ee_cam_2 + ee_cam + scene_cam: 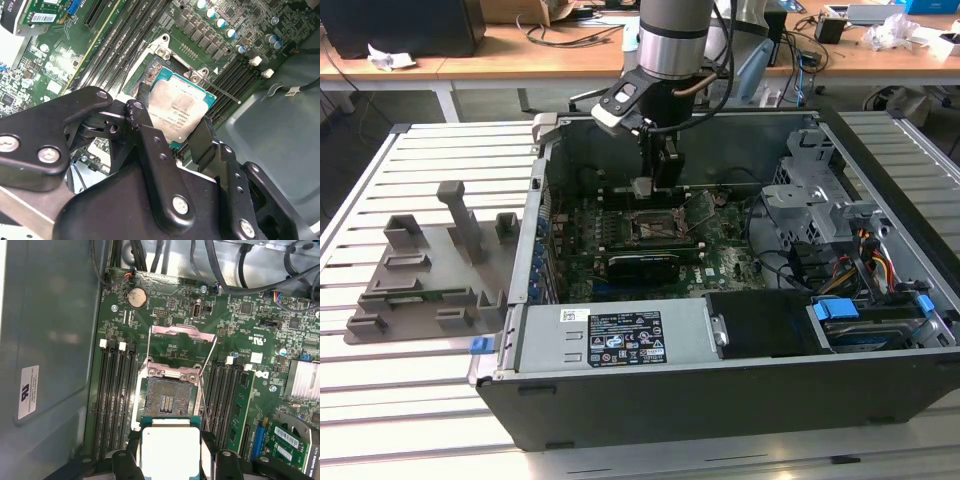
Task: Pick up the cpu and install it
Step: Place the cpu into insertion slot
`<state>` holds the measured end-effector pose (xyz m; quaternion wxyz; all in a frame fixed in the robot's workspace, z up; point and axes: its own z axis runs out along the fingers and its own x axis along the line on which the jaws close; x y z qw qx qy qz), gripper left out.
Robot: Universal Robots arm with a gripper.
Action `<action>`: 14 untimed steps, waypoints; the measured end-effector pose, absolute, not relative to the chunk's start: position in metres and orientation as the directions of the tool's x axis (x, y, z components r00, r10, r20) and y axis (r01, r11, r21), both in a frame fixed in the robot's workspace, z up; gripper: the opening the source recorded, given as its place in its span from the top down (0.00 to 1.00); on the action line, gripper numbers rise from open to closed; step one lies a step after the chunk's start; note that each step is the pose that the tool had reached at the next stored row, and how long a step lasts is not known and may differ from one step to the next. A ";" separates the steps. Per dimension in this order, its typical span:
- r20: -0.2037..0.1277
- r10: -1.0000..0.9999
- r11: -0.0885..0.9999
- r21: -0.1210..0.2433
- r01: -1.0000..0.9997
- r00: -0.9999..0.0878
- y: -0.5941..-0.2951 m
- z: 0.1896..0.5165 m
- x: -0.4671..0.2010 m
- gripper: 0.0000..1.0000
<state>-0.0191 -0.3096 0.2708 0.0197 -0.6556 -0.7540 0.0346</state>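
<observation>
The cpu (170,447) is a flat square chip with a silver top and a thin green rim. My gripper (171,451) is shut on it, one black finger (133,446) on each side. It hangs just above the open socket (167,400) on the green motherboard, offset a little from the bare contact field. The socket's metal load plate (182,335) is flipped up. In the second wrist view the cpu (181,111) sits between the fingers (204,139) of the gripper (172,119), tilted over the socket frame (162,52). In the exterior view the gripper (642,188) reaches down inside the computer case (710,390).
Grey plastic holder blocks (430,270) lie on the slatted table at the exterior view's left. Inside the case, memory slots (115,395) flank the socket, a drive cage (810,180) and cables (820,270) stand at the right, and a power supply (620,340) lies along the front wall.
</observation>
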 end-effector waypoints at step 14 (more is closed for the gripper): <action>-0.016 0.990 0.141 -0.078 0.987 -0.143 -0.310 0.270 -0.019 0.45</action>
